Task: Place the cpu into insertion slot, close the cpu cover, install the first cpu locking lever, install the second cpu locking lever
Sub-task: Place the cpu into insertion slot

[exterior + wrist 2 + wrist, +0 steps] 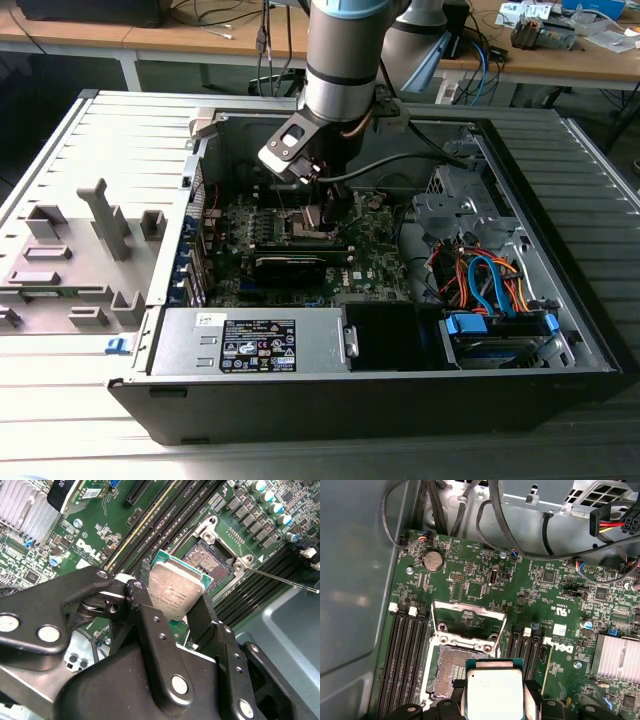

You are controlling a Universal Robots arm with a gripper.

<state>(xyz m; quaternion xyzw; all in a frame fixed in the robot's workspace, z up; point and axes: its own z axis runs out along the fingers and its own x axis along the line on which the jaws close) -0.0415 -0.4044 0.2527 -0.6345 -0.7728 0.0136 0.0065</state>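
My gripper is shut on the cpu, a small square chip with a silvery top and green edge, held by two opposite sides between black fingers. It hangs tilted just above and beside the open insertion slot, whose dark pin field is bare. In the first wrist view the cpu overlaps one corner of the insertion slot, and the cpu cover stands raised at the slot's far edge. A thin locking lever sticks out from a slot corner. In the exterior view the gripper is low over the motherboard.
Black memory slots flank the socket on both sides. A finned heat sink and black cables lie near. The open case's walls, power supply and drive cage with coloured cables surround the board.
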